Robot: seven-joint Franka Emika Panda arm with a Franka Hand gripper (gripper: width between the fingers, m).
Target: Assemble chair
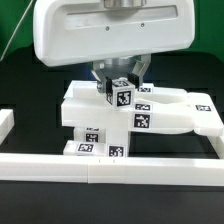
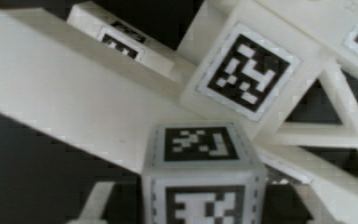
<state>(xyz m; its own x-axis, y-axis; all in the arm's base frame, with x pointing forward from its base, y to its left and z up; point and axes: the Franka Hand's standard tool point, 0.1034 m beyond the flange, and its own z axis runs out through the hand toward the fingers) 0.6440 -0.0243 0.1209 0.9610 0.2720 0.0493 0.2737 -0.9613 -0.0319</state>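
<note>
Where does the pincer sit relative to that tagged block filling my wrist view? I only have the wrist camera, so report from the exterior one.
Observer: The pincer hangs right over the block, with one dark finger on each side of it. I cannot tell whether it is gripping.
Operator: Fine. Now tell me what lies around the pile that I can't see from here.
Observer: A long white border rail runs across in front of the pile of white chair pieces, on the side nearer the exterior camera.
</note>
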